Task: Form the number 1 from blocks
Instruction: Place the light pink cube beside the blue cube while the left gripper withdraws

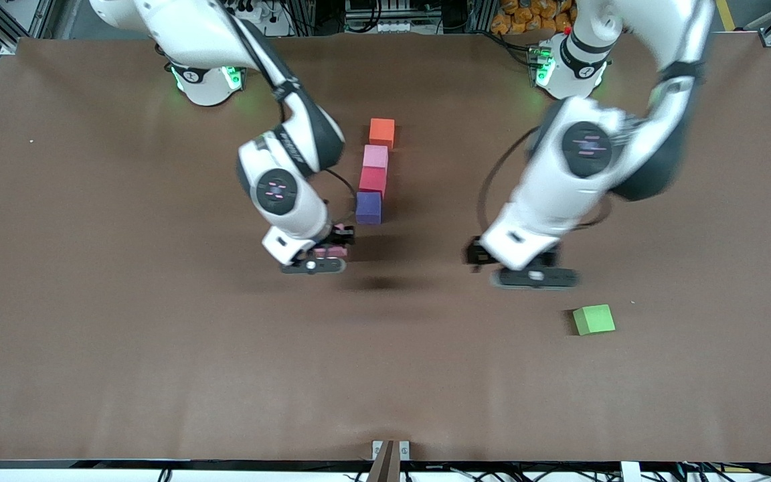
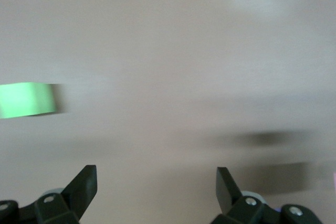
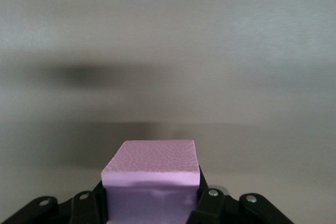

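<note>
A column is already forming mid-table: a small matte orange cube (image 1: 381, 132) lies nearest the robots' bases with a slight gap, then a light pink cube (image 1: 375, 156), a red cube (image 1: 373, 179) and a blue-violet cube (image 1: 368, 207) touching in a line running toward the front camera. The right gripper (image 1: 318, 258) hangs over bare tabletop just past the blue-violet end, its fingers clamped on a second light pink matte cube (image 3: 152, 174), which looks destined to lengthen the stroke. The left gripper (image 2: 156, 192) hovers with fingers wide apart and nothing between them, over the table near a green matte cube (image 1: 593, 319) that sits alone toward the left arm's end; the blur here makes its exact height hard to judge. So roughly half the figure seems laid; the held cube and the green one remain, and other colours are not in view. Open brown table (image 1: 158, 375) surrounds the column, well away from every edge.
</note>
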Controlling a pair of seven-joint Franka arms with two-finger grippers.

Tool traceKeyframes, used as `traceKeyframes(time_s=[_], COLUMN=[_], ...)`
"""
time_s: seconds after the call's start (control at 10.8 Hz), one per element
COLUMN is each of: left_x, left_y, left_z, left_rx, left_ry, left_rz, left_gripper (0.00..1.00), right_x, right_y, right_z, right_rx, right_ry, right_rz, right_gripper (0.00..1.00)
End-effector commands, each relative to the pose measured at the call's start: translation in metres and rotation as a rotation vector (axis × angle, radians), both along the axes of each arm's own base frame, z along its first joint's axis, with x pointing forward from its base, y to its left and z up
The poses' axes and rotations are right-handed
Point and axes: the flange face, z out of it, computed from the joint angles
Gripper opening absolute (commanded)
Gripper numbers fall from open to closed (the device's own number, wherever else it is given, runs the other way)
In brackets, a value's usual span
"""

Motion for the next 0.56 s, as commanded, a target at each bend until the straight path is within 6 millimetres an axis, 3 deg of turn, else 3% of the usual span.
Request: traceKeyframes(time_s=[0.0,0.19,0.28,0.47], left_x=[-0.018,-0.027,-0.028,-0.039], left_y=[0.057,0.102,0.121,0.141], left_z=[0.05,0.086,0.094,0.105], left_rx=[0.034,0.048,0.046,0.049], left_ry=[0.038,0.037,0.027,0.017], left_rz=[-0.039,-0.052,-0.09,-0.096], left_gripper=[1.0,1.0,1.0,1.0], right_x=[-0.009,-0.026,-0.037,-0.042], right_y=[0.043,0.061,0.072,0.065], right_z=[-0.013,-0.02,-0.027,-0.034], right_rx=[0.013,0.01,0.003,-0.013], right_ry=[-0.061,-0.054,-0.047,-0.04], right_rz=[-0.019,-0.009,-0.014,-0.016], right_gripper=[0.47,0.48,0.48,0.48])
